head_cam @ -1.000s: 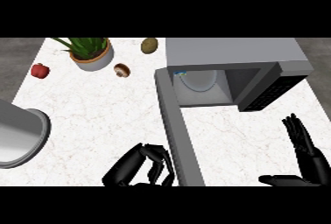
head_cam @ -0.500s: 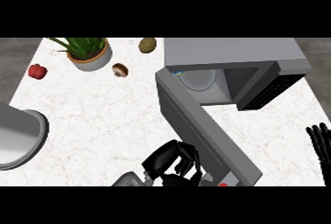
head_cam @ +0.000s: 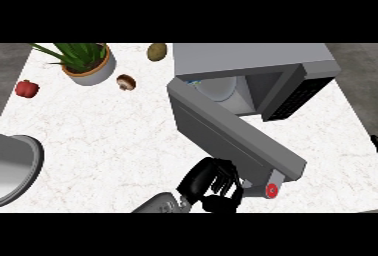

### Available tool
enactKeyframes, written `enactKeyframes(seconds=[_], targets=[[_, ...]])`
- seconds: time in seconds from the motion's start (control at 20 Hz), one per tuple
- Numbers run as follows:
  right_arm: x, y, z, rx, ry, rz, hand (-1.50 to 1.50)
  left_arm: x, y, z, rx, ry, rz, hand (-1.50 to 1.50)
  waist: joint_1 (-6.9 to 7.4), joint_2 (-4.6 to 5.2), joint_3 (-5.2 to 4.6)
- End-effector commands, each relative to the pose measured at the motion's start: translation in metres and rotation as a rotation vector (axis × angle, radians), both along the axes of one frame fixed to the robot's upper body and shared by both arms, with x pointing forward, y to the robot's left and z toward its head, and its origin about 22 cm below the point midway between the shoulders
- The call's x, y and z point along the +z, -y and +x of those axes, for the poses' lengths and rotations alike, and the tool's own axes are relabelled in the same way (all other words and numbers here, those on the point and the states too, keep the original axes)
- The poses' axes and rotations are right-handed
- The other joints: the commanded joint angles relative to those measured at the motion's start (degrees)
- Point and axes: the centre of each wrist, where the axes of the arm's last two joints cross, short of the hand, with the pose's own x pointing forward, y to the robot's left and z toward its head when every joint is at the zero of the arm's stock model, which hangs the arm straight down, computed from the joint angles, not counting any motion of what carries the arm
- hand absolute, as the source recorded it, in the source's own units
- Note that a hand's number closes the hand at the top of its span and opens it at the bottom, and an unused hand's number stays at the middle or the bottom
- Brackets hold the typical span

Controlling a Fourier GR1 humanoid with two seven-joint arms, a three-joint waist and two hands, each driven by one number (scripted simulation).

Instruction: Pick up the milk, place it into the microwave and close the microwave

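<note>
- Head view: a white marble counter (head_cam: 111, 135) filled the frame, with a potted plant (head_cam: 87, 61), a red pepper (head_cam: 26, 88), a mushroom (head_cam: 126, 82) and a brownish fruit (head_cam: 156, 51) along its far edge, and the rim of a grey bowl (head_cam: 18, 170) at the left.
- The microwave (head_cam: 251, 62) stood at the far right. Its door (head_cam: 229, 135), which a second earlier hung straight out toward the robot, had swung partway round toward the opening.
- The left hand (head_cam: 210, 182) had moved from the counter to the door's outer face near its free end, fingers curled and bunched against the panel, pushing rather than holding anything.
- The milk (head_cam: 214, 90) sat inside the cavity, a small blue patch behind the door's hinge edge, so placing looked done.
- The right hand had left the frame; only a dark sliver showed at the right edge, fingers impossible to judge.
- Closing seemed about halfway, judging by the door's angle.
</note>
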Motion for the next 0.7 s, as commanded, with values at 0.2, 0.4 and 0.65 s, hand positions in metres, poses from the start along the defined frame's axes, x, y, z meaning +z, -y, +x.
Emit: enactKeyframes(seconds=[0.2, 0.4, 0.65], targets=[[0.03, -0.007, 0.015, 0.158, 0.05, 0.004, -1.5, 0.026, 0.015, 0.02, 0.152, 0.08, -0.115, 1.5, -3.35, 0.88, -0.26], [0.041, -0.006, 0.019, 0.178, 0.056, -0.007, -1.5, 0.045, 0.017, 0.032, 0.241, 0.131, -0.249, 1.5, -5.05, 1.39, -0.45], [0.051, -0.008, 0.023, 0.236, 0.052, -0.008, -1.5, 0.058, 0.018, 0.052, 0.293, 0.111, -0.3, 1.5, -7.34, 2.25, -0.29]])
